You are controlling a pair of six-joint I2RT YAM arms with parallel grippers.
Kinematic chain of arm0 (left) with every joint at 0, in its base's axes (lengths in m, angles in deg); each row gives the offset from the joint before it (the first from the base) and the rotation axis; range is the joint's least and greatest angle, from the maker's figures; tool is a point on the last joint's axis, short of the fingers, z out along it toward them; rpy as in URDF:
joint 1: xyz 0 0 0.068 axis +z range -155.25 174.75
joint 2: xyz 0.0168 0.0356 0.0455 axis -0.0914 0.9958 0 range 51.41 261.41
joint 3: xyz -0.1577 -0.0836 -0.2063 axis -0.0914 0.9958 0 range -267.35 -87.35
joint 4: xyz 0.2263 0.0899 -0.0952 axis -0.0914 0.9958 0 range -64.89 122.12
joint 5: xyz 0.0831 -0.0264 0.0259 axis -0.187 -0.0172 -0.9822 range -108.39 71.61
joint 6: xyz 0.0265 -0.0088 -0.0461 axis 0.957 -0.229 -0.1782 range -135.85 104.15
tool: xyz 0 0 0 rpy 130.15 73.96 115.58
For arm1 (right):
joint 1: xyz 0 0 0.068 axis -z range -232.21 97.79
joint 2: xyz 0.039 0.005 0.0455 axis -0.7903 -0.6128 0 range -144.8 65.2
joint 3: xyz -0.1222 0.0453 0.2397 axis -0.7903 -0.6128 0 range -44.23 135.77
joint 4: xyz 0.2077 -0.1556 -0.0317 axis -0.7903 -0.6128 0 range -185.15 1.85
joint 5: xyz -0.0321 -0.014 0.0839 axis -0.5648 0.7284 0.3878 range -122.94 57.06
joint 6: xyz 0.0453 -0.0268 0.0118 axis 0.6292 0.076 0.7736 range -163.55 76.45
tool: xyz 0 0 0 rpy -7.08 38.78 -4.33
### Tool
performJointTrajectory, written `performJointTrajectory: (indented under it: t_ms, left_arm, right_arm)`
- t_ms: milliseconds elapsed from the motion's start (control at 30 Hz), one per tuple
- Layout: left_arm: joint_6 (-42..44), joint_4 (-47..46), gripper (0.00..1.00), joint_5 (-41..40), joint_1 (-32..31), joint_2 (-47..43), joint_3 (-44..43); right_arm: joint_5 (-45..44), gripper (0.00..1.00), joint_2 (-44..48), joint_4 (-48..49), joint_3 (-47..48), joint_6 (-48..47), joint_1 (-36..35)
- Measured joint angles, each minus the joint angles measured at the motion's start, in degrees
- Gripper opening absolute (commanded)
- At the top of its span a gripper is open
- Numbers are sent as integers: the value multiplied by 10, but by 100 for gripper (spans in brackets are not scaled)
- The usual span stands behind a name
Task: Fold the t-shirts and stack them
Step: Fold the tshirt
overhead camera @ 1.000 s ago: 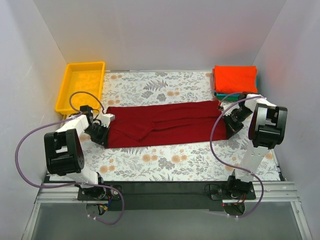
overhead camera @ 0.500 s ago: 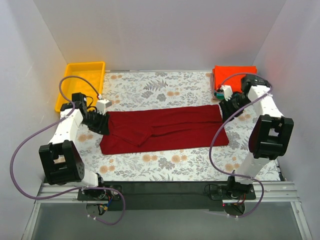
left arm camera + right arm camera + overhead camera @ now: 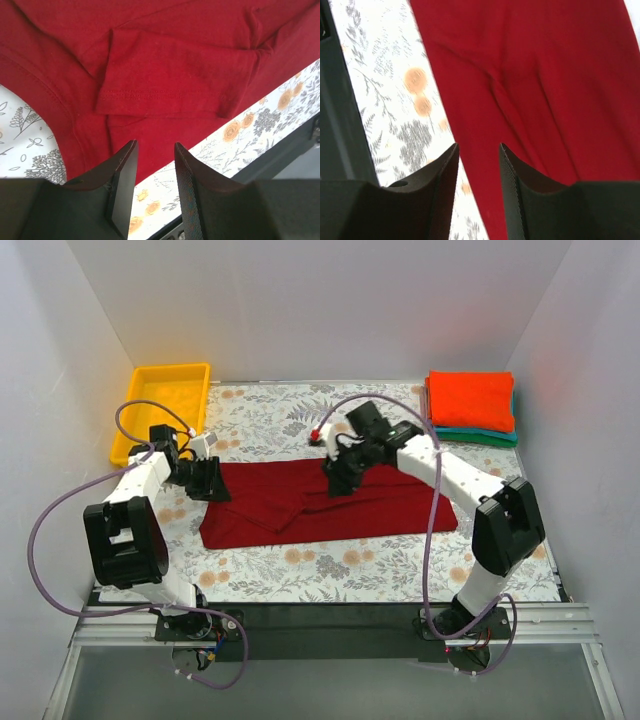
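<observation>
The dark crimson t-shirt (image 3: 330, 502) lies folded into a long strip across the floral cloth; it also shows in the left wrist view (image 3: 165, 75) and the right wrist view (image 3: 545, 75). My left gripper (image 3: 215, 483) is open and empty over the strip's left end, by a folded sleeve (image 3: 170, 72). My right gripper (image 3: 338, 477) is open and empty above the strip's middle, near its far edge. The orange-red t-shirt (image 3: 470, 398) lies folded on the teal t-shirt (image 3: 480, 435) at the back right.
A yellow tray (image 3: 165, 410) stands at the back left. The grey floral cloth (image 3: 300, 415) covers the table. White walls close in the left, back and right sides. A black rail (image 3: 330, 615) runs along the near edge.
My right arm has swung left from the shirt's right end to over its middle. My left gripper has shifted slightly. The shirt lies as it did half a second ago.
</observation>
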Motion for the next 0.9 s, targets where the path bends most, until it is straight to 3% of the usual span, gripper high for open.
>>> performJointTrajectory:
  t_ms: [233,367,767,900]
  left_arm:
    - [-49,-9,39,5,6,49,0]
    - [-61,5,41,12,15,82,-13]
    - [-63,27,42,17,44,90,-56]
    - [-59,35,42,18,49,90,-56]
  right_arm:
    - [-104,51,-12,133,-15,-46,-218]
    - [-159,55,-49,174,-16,-99,-281]
    - [-233,55,-157,215,-9,-211,-309]
    - [-242,50,-180,221,14,-234,-311]
